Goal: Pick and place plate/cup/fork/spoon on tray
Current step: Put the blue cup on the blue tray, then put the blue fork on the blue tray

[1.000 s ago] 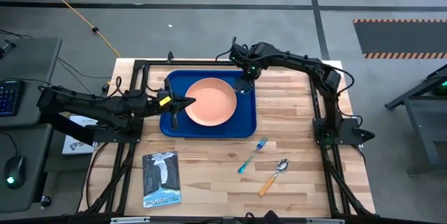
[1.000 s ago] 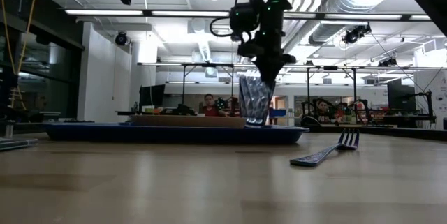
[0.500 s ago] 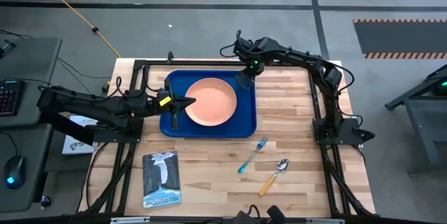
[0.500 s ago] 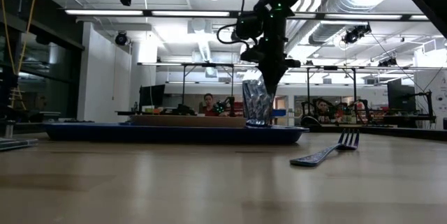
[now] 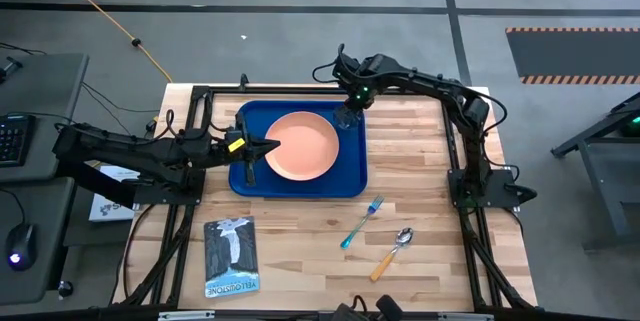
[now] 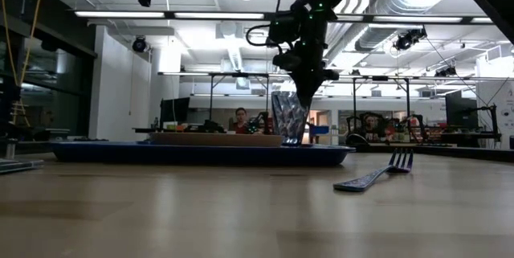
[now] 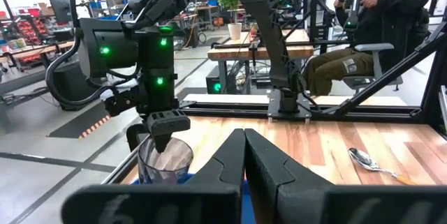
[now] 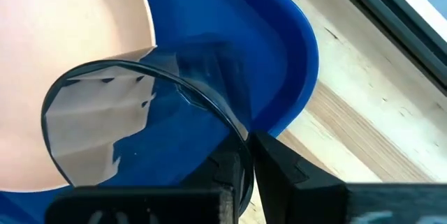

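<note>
Nearest on the counter (image 5: 420,191), well apart from the tray: spoon (image 5: 392,252) with orange handle, then fork (image 5: 362,221) just beyond it, both lying flat on bare wood. Off to one side, a dark booklet (image 5: 231,256). Farther back, the blue tray (image 5: 300,187) carrying the peach plate (image 5: 302,147). Left claw (image 5: 272,147) pressed together high above the plate's edge, empty. At the tray's far corner beside the plate, the clear cup (image 6: 289,118) standing upright, right claw (image 8: 246,155) pinched on its rim, one finger inside and one outside.
</note>
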Controlling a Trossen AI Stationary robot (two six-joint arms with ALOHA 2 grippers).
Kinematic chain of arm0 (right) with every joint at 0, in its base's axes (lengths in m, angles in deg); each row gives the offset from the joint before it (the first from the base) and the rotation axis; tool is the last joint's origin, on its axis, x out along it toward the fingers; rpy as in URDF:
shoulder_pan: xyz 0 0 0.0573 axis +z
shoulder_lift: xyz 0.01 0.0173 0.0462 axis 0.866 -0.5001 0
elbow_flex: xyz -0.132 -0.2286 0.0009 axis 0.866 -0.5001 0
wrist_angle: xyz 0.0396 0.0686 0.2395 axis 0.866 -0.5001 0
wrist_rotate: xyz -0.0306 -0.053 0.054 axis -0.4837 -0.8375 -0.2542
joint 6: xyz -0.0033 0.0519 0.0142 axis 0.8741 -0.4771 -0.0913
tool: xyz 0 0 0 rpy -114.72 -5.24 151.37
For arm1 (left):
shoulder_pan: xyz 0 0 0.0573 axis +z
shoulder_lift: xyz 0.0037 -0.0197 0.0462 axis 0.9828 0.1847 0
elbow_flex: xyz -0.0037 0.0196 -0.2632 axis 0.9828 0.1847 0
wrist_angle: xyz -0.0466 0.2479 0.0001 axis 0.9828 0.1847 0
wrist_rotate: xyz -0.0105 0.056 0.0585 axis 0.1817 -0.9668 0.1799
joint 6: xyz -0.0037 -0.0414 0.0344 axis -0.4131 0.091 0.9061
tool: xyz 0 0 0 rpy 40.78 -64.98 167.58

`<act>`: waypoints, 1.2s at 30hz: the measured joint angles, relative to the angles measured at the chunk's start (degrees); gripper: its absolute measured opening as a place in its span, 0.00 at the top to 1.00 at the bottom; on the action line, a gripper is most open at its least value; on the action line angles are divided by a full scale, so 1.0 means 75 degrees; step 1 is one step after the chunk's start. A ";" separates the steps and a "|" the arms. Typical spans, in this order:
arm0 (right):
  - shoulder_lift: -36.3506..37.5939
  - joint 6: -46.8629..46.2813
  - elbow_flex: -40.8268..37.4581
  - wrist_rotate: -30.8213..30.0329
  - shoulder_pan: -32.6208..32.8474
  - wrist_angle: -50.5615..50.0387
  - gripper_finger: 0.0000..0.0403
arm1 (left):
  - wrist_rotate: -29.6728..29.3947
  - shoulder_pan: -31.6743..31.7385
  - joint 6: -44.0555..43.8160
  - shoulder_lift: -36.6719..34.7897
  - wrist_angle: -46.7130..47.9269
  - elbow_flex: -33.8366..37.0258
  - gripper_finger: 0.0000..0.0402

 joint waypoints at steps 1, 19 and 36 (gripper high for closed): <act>-0.0001 0.0001 0.0000 0.0007 0.0000 0.0000 0.94 | 0.0000 0.0000 0.0000 0.0000 0.0000 0.0000 1.00; -0.0545 0.0442 -0.0029 -0.0098 0.0000 0.0284 0.69 | 0.0006 -0.0003 -0.0009 0.0003 0.0061 0.0000 1.00; 0.0585 0.1248 0.0012 -0.0785 -0.0020 -0.0204 0.51 | 0.0003 -0.0003 0.0003 0.0003 0.0120 0.0000 1.00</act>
